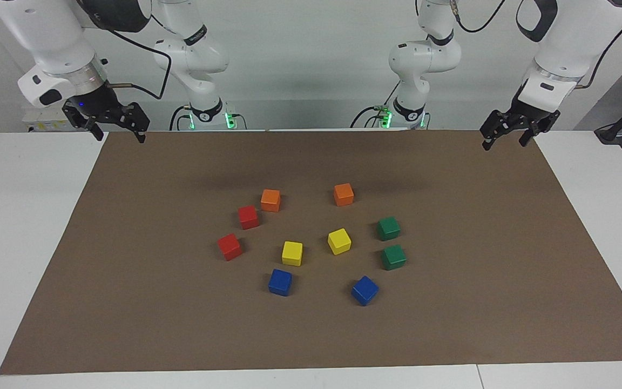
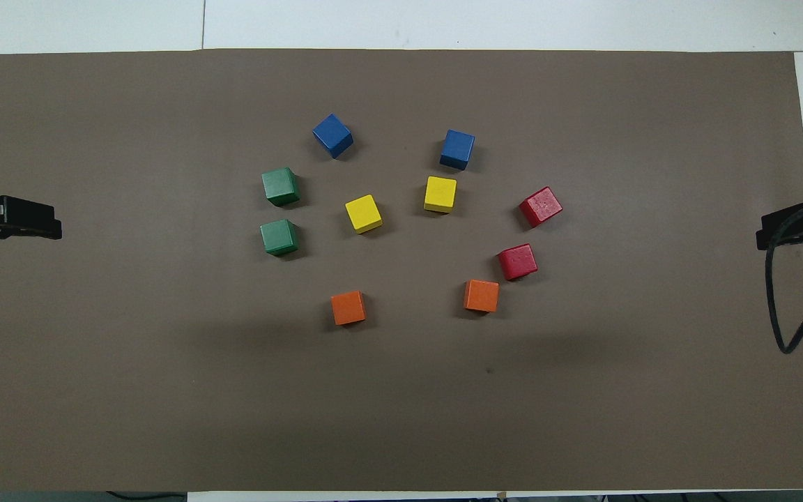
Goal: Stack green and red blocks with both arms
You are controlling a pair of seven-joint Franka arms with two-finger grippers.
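Two green blocks (image 1: 388,228) (image 1: 393,257) lie apart on the brown mat toward the left arm's end; they also show in the overhead view (image 2: 279,237) (image 2: 280,186). Two red blocks (image 1: 248,216) (image 1: 229,246) lie apart toward the right arm's end, also in the overhead view (image 2: 518,262) (image 2: 540,206). My left gripper (image 1: 505,143) hangs open and empty over the mat's edge at its own end (image 2: 56,229). My right gripper (image 1: 119,135) hangs open and empty over the mat's edge at its end (image 2: 760,237). Both arms wait.
Two orange cubes (image 1: 270,200) (image 1: 343,194) lie nearest the robots. Two yellow cubes (image 1: 292,253) (image 1: 339,241) lie in the middle of the ring. Two blue cubes (image 1: 279,282) (image 1: 364,290) lie farthest. The brown mat (image 1: 127,302) covers the white table.
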